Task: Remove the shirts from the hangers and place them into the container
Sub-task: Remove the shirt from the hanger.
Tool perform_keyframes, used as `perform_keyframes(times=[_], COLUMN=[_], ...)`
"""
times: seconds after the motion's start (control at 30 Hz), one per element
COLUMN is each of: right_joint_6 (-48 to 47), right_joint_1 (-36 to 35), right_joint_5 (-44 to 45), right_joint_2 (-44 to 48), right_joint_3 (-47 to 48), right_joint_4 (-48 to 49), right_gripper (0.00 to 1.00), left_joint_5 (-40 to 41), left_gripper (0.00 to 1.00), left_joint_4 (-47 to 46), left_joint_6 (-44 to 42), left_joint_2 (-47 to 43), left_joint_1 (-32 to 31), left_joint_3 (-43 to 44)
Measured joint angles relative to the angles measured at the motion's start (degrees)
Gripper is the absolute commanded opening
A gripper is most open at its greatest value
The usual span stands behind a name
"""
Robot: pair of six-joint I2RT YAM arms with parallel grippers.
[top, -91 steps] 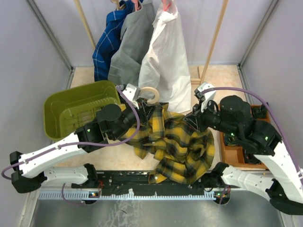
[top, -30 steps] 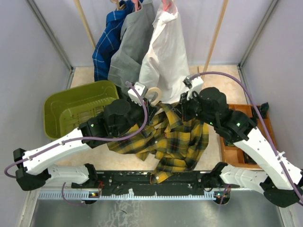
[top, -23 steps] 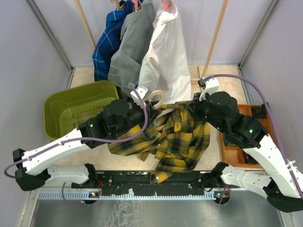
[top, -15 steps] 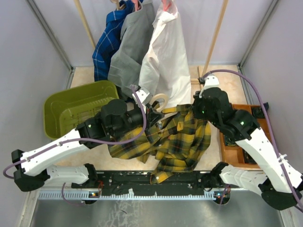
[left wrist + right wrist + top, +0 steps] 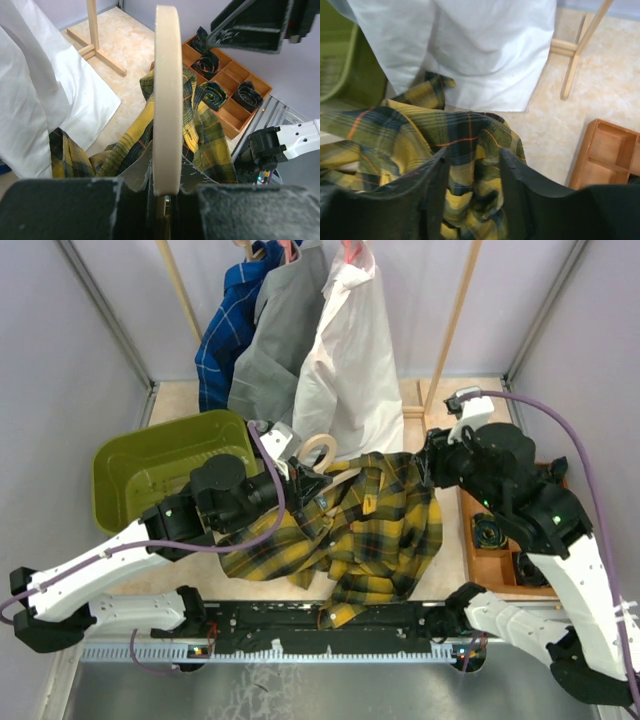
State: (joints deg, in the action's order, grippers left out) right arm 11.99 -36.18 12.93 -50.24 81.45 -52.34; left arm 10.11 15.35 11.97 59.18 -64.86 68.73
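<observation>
Tool on left point(image 5: 165, 187) clamps pale hanger point(image 5: 166, 100); right tool point(image 5: 472, 155) parted above plaid shirt point(image 5: 395, 135); seen from wrist views.

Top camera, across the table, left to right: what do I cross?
green container → yellow plaid shirt → orange tray

The yellow-and-black plaid shirt point(image 5: 375, 530) hangs crumpled above the table point(image 5: 180, 400) just right of the olive-green container point(image 5: 120, 475), a pale wooden hanger point(image 5: 320, 450) sticking up at its far edge. Behind, the white shirt point(image 5: 350, 360), grey shirt point(image 5: 280, 340) and blue checked shirt point(image 5: 225, 340) hang side by side
</observation>
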Motion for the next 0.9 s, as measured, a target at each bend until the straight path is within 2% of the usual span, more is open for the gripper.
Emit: perform_keyframes(times=[0.1, 0.2, 0.27, 0.37, 0.53, 0.67, 0.77, 0.83, 0.9], right_joint_6=[-2.6, -6.2, -7.5, -10.2, -14.3, -16.0, -16.6, -17.1, -17.1], right_joint_1=[4.1, 7.1, 8.0, 8.0, 8.0, 8.0, 8.0, 8.0, 8.0], right_joint_5=[-4.6, -9.7, -11.4, -14.8, -21.9, -24.2, -25.2, -25.8, -26.5], right_joint_2=[-1.3, -1.5, -1.7, -1.8, -1.6, -0.1, 0.8, 1.2, 1.1], right_joint_3=[-1.7, -6.6, -8.3, -11.0, -14.8, -17.4, -18.4, -18.9, -19.2], right_joint_4=[-1.0, -1.6, -2.1, -1.8, 1.0, 4.7, 7.5, 8.7, 9.5], right_gripper=[0.73, 0.86, 0.89, 0.86, 0.69, 0.63, 0.44, 0.2, 0.02], left_joint_5=[0.0, -0.7, -1.3, -2.4, -4.9, -6.5, -7.3, -7.4, -7.4], left_gripper=[0.0, 0.0, 0.0, 0.0, 0.0, 0.0, 0.0, 0.0, 0.0], left_joint_4=[0.9, 2.3, 3.9, 6.8, 10.5, 13.0, 14.5, 15.1, 15.7], left_joint_6=[0.0, -0.3, -0.6, -1.4, -2.8, -3.7, -4.4, -4.8, -5.2], left_joint_2=[0.1, 0.0, 0.0, -0.3, -3.1, -5.2, -5.7, -5.7, -5.7], left_joint_1=[0.0, 0.0, 0.0, 0.0, 0.0, 0.0, 0.0, 0.0, 0.0], left_joint_3=[0.0, 0.2, 0.9, 2.5, 3.5, 3.7, 3.9, 3.9, 4.2])
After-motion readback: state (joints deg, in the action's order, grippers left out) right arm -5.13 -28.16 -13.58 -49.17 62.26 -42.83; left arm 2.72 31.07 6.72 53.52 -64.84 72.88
